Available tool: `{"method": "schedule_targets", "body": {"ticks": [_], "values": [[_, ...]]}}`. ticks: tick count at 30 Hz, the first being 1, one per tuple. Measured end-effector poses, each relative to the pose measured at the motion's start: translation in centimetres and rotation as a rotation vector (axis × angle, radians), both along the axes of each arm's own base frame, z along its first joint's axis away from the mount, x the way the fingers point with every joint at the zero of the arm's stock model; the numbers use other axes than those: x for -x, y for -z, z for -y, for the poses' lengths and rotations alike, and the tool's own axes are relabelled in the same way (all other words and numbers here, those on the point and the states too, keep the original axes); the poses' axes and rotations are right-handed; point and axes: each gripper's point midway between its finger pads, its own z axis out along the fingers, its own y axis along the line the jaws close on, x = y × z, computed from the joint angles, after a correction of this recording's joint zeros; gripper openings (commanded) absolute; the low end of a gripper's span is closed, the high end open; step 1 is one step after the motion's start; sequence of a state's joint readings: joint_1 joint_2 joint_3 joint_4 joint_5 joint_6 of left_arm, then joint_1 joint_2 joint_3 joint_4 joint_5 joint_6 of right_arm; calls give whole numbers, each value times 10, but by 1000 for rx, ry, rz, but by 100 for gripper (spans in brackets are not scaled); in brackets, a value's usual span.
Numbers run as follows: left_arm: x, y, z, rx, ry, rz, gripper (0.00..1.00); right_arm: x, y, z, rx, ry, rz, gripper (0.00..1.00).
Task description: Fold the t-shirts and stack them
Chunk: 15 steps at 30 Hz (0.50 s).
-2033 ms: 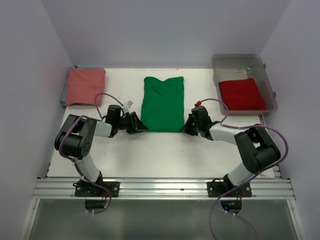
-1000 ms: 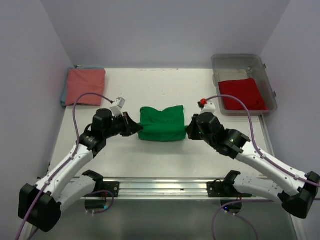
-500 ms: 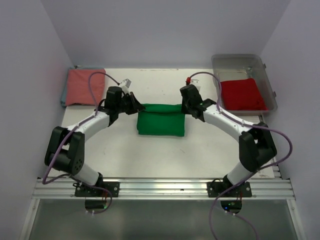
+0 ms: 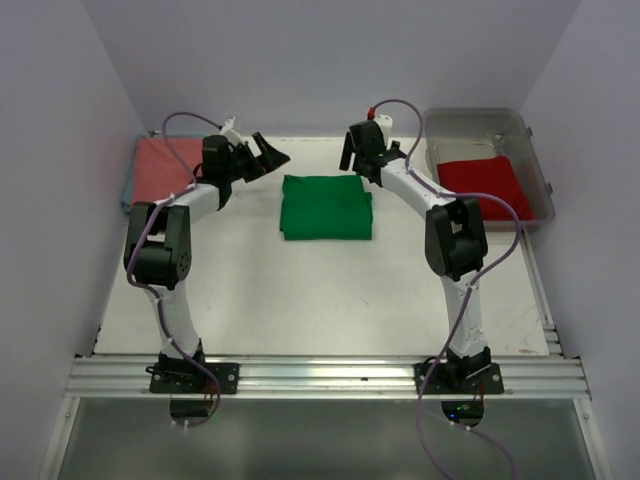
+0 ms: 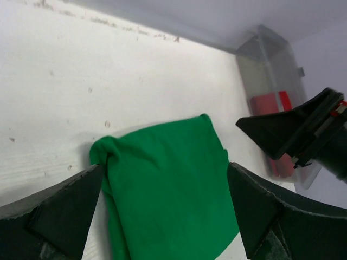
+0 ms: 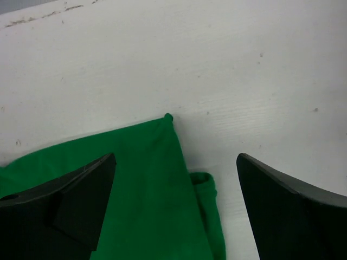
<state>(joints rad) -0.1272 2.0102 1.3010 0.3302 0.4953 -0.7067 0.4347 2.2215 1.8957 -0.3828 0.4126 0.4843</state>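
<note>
Green t-shirt: folded, mid-bench.
Around: salmon-pink shirt far left; red shirt in bin.
Left end effector, right end effector: wide, empty.
Change: both released the fold.

Place: a robotics lab test cell.
Walls: plain pale panels closing in the left, back and right of the frame.
Counter: scuffed white board.
Rail: aluminium extrusion along the lower edge, robot arm bases bolted on.
Cables: purple, looping loose near the top.
</note>
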Motion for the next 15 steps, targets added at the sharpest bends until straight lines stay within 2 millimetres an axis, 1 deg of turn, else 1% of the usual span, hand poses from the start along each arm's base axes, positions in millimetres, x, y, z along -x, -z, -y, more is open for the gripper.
{"method": "schedule_targets", "body": {"ticks": [2,4,7,9,11,12,14,15], "values": [[-6,-21,-6,5,-11,62,100,2,-4,8,14,17,22,99],[-3,-44,-9,4,-11,117,100,21,-4,18,31,24,13,99],[21,-69,-10,-4,-4,173,100,57,-6,31,43,16,-3,99],[35,-79,-11,-12,0,192,100,76,-10,36,36,5,-2,99],[41,-82,-13,-24,0,192,100,89,-11,36,9,-20,-5,99],[43,-80,-13,-32,0,186,100,95,-10,35,-5,-33,-13,99],[49,-65,-15,-48,0,148,100,105,-3,28,-49,-66,-28,99],[53,-54,-16,-57,2,116,100,110,3,25,-71,-81,-43,99]]}}
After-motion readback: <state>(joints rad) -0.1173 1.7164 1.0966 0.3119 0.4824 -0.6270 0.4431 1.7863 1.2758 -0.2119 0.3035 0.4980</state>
